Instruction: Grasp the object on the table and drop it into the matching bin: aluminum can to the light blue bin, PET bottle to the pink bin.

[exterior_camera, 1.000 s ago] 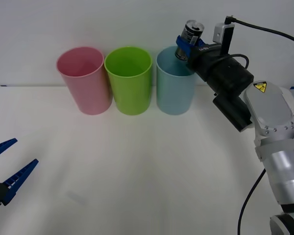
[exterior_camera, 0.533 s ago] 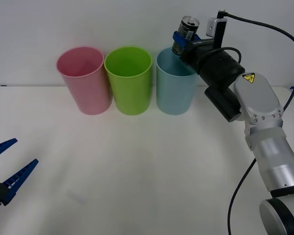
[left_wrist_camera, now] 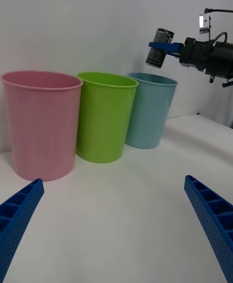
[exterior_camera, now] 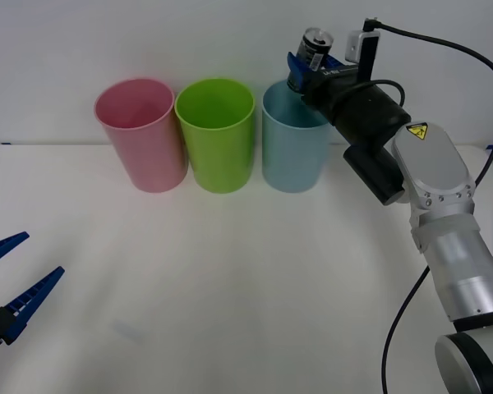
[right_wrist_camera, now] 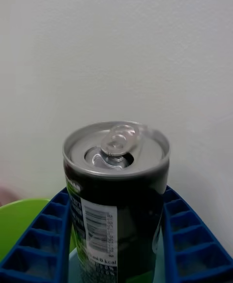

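The aluminum can, dark-sided with a silver pull-tab top, hangs tilted over the near-right part of the light blue bin's rim, and my right gripper is opening around it. In the right wrist view the can stands between both blue fingers. From the left wrist view the can hangs above the light blue bin. The pink bin stands at the left of the row on the white table. My left gripper waits open, well above the table's near left.
A lime green bin stands between the pink and light blue bins, all three close together along the back wall. The right arm's black wrist and grey forearm reach in from the right. Bare table lies in front of the bins.
The right arm has carried the can left, further over the light blue bin's rim. The left gripper has not moved.
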